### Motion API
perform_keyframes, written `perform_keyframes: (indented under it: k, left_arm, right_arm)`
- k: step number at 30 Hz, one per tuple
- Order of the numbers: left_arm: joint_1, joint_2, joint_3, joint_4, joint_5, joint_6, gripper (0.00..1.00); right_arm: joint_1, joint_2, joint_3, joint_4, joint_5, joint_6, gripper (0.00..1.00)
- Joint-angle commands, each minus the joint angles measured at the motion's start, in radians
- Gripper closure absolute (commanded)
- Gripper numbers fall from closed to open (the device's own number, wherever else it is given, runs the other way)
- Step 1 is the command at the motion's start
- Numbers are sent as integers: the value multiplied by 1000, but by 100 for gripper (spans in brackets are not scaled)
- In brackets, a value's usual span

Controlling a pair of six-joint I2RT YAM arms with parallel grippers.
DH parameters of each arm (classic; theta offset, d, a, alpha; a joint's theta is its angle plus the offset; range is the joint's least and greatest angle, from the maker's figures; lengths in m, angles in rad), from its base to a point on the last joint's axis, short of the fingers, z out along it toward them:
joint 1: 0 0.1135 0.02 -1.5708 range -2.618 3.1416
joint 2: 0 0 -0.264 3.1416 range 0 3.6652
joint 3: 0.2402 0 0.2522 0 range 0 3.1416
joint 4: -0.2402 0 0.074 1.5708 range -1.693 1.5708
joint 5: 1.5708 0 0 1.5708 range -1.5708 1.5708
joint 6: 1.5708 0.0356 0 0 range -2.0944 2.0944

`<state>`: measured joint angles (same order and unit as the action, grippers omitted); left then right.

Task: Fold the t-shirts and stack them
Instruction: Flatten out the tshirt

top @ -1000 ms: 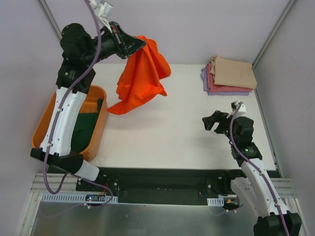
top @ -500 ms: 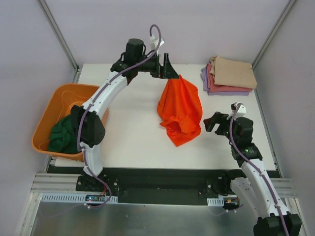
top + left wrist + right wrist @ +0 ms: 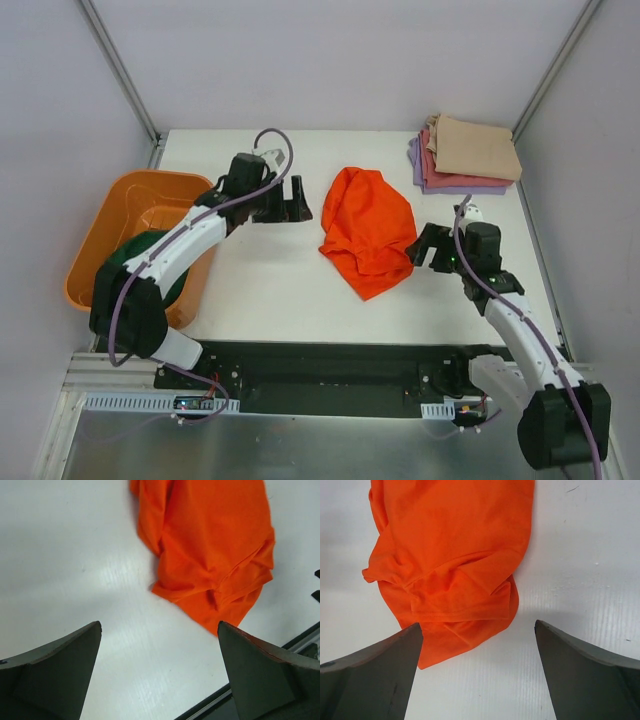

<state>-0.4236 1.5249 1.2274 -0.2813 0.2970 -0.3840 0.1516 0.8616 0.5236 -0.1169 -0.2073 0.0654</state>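
A bright orange t-shirt [image 3: 368,228] lies crumpled in the middle of the white table, also seen in the left wrist view [image 3: 210,550] and the right wrist view [image 3: 455,560]. My left gripper [image 3: 298,200] stands open just left of it, nothing between its fingers. My right gripper [image 3: 424,246] is open at the shirt's right edge, near its lower hem. A dark green t-shirt [image 3: 148,262] lies in the orange tub [image 3: 110,215], partly hidden by the left arm. Folded tan [image 3: 478,148], pink-red [image 3: 430,165] and lavender [image 3: 416,156] t-shirts are stacked at the far right corner.
The orange tub stands at the table's left edge. The table's near edge and a black rail [image 3: 330,360] run below the orange shirt. Grey walls close in the left, back and right sides.
The left gripper opened and dropped the orange shirt onto the table, then drew back to the left. The right gripper moved only a little, beside the shirt's right edge.
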Motion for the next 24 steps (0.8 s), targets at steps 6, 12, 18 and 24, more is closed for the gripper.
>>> perform_keyframes:
  k: [6, 12, 18, 24]
  left_arm:
    - [0, -117, -330, 157, -130, -174, 1]
    - [-1, -129, -394, 174, -246, -202, 1]
    - [-3, -127, -399, 182, -256, -205, 1]
    - [-1, -129, -401, 182, -256, -202, 1]
  right_arm:
    - [333, 284, 234, -102, 144, -148, 4]
    - [531, 511, 361, -86, 344, -27, 4]
    - [625, 685, 490, -197, 508, 54, 27]
    - [634, 763, 504, -214, 479, 103, 36]
